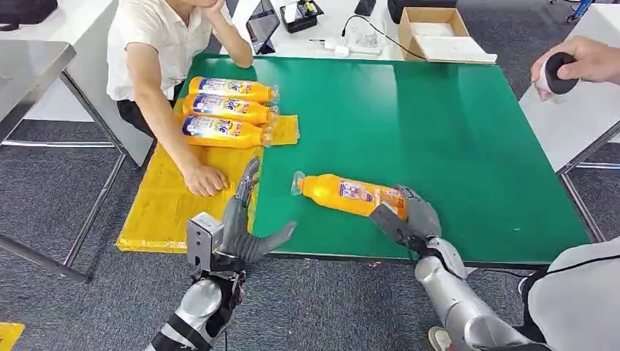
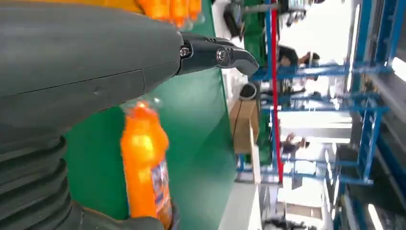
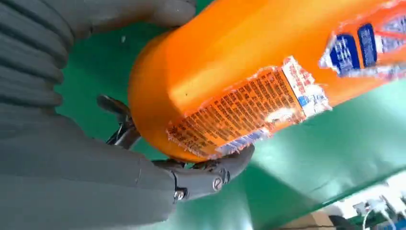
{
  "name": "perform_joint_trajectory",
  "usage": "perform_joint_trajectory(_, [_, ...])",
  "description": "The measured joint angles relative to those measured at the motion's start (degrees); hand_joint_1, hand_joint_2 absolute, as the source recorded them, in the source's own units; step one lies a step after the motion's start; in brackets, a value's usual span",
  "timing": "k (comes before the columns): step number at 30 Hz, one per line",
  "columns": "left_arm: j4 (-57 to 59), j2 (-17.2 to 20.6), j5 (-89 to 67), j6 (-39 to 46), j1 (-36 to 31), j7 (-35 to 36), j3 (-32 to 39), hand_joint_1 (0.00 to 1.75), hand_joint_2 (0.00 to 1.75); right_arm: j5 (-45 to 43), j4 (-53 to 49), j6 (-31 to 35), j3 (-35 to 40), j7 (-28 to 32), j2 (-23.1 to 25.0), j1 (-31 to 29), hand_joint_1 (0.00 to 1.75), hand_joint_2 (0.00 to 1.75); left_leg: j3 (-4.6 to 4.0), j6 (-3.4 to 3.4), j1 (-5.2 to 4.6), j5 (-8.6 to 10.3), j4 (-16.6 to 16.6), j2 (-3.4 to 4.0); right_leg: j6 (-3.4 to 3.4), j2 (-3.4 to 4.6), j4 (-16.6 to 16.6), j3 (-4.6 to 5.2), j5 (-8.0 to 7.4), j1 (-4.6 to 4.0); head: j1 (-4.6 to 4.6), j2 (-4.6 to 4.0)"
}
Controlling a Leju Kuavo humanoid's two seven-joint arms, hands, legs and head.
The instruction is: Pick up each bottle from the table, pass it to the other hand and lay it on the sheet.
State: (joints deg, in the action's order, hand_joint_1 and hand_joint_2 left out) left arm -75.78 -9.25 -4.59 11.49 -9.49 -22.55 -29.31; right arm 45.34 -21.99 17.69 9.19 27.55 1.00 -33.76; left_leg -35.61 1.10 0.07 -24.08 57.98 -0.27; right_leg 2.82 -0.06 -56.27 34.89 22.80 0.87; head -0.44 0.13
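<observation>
Green table (image 1: pixel 439 131): three bottles (image 1: pixel 227 110) on sheet (image 1: pixel 164 205), one bottle (image 1: pixel 343 194) in right hand (image 1: pixel 413 216).

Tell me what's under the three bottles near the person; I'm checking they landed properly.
The three bottles lie side by side on the yellow sheet, which hangs over the green table. What is beneath the sheet there stays hidden.

Four orange detergent bottles total: 3 (image 1: pixel 232 90) (image 1: pixel 228 108) (image 1: pixel 223 131) side by side on 1 yellow sheet (image 1: pixel 164 205), beyond the left hand's fingertips (image 1: pixel 251 172); 1 (image 1: pixel 349 194) between the right hand's fingers (image 1: pixel 415 205). One cardboard box (image 1: pixel 433 33).
</observation>
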Motion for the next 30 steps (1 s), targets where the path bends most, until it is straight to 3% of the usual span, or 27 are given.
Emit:
perform_joint_trajectory(6, [0.4, -1.5, 7.0, 3.0, 0.7, -1.8, 2.0, 0.00, 1.75, -12.5, -2.9, -2.2, -6.5, 9.8, 2.5, 2.9, 1.75, 1.75, -0.02, 0.00, 0.01, 0.00, 0.0, -0.02, 0.00, -0.01, 0.0, 0.01, 0.01, -0.01, 0.00, 0.00])
perform_joint_trajectory(16, [0.6, -2.5, 14.1, 3.6, 1.5, -1.5, 3.7, 0.00, 1.75, -22.4, -11.3, -5.1, -9.1, 12.4, 4.8, 6.4, 1.75, 1.75, -0.03, 0.00, 0.00, 0.00, 0.0, -0.04, 0.00, -0.01, 0.0, 0.01, 0.01, 0.00, 0.00, 0.00])
perform_joint_trajectory(25, [2.1, -1.9, 24.7, -13.6, 1.7, 5.2, 2.6, 0.00, 1.75, -24.8, -17.0, -12.0, -3.9, 12.2, 6.9, 9.5, 1.75, 1.75, -0.03, -0.01, 0.01, -0.01, 0.0, 0.00, -0.01, 0.00, 0.0, 0.04, 0.01, -0.02, 0.00, 0.00])
perform_joint_trajectory(30, [3.5, -1.6, 23.4, -15.3, 1.0, 5.3, 1.3, 0.00, 1.75, -24.2, -17.9, -15.3, 1.2, 12.2, 8.8, 10.3, 1.75, 1.75, -0.03, -0.01, 0.04, 0.00, 0.0, -0.03, -0.01, -0.01, 0.0, 0.04, 0.02, -0.04, 0.02, 0.00])
